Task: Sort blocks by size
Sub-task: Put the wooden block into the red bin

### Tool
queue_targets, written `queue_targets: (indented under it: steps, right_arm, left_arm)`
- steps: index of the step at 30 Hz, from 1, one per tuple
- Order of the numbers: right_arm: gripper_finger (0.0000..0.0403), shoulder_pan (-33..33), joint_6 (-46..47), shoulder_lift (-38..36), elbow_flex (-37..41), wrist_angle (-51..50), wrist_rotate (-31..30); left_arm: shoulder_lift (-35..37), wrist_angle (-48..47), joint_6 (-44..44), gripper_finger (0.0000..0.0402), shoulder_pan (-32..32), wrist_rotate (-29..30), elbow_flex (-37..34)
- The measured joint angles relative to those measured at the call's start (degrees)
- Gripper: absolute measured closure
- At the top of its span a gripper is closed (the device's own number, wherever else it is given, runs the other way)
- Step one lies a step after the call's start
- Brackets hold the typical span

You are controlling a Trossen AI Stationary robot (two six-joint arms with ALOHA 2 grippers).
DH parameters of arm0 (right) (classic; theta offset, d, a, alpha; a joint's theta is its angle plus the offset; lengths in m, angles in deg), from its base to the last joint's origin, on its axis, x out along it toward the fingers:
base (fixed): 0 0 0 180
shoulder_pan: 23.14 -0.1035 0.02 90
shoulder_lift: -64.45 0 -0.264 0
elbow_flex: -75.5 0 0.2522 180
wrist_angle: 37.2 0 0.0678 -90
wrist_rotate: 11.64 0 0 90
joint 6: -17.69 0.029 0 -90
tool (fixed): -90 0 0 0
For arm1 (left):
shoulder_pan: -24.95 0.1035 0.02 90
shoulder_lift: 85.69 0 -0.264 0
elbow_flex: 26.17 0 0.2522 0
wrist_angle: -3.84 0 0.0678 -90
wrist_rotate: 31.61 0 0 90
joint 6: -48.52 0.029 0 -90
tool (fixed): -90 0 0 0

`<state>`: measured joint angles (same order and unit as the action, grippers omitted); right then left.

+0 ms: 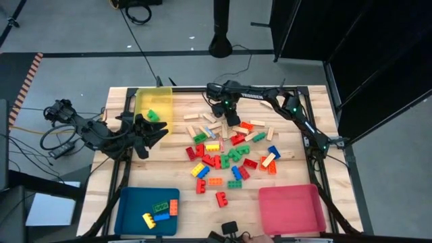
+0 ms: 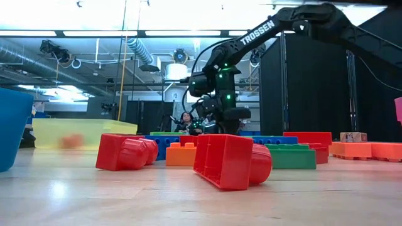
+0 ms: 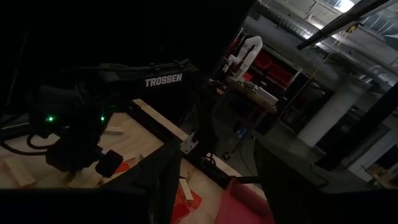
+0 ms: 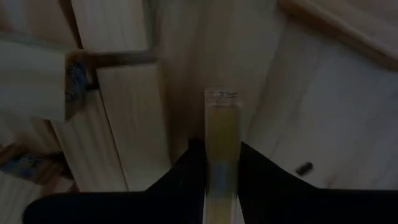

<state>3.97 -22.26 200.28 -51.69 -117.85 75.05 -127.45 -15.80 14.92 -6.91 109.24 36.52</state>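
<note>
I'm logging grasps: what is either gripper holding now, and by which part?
The right gripper is shut on a pale wooden bar, pinching it around its middle. The left gripper holds nothing.

**Blocks scattered mid-desk, a few already sorted**

Most of the blocks point(image 1: 226, 156) lie loose in a mixed heap at the desk's middle: studded bricks in red, green, blue, yellow and orange, some tipped on their sides. Pale wooden bars point(image 1: 202, 124) spread along the heap's far edge. One pale bar point(image 4: 221, 149) stands pinched between dark fingers. A green brick point(image 1: 153, 115) sits in the yellow tray; green, orange, yellow and blue bricks point(image 1: 160, 211) lie in the blue one.
</note>
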Motion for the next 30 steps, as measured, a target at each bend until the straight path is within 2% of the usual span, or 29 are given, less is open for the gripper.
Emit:
queue_targets:
  steps: [6,14,21,30]
  right_arm:
    - [0.0332,0.02,0.93,-1.09,-7.27,-4.16,0.08]
    - [0.0332,0.02,3.74,-7.12,-16.88,-8.84,0.03]
    - [0.0332,-0.48,10.29,-13.9,-17.66,-11.8,1.24]
    - [0.0332,-6.85,20.3,-21.08,-17.66,-22.99,9.52]
  left_arm:
    - [0.0,0.03,0.1,0.0193,0.0,0.0,0.0]
    - [0.01,0.05,0.36,0.0193,-0.01,0.0,0.0]
    - [0.01,0.11,0.35,0.0193,0.0,-0.01,0.0]
    - [0.01,0.29,0.34,0.0193,0.0,-0.02,0.0]
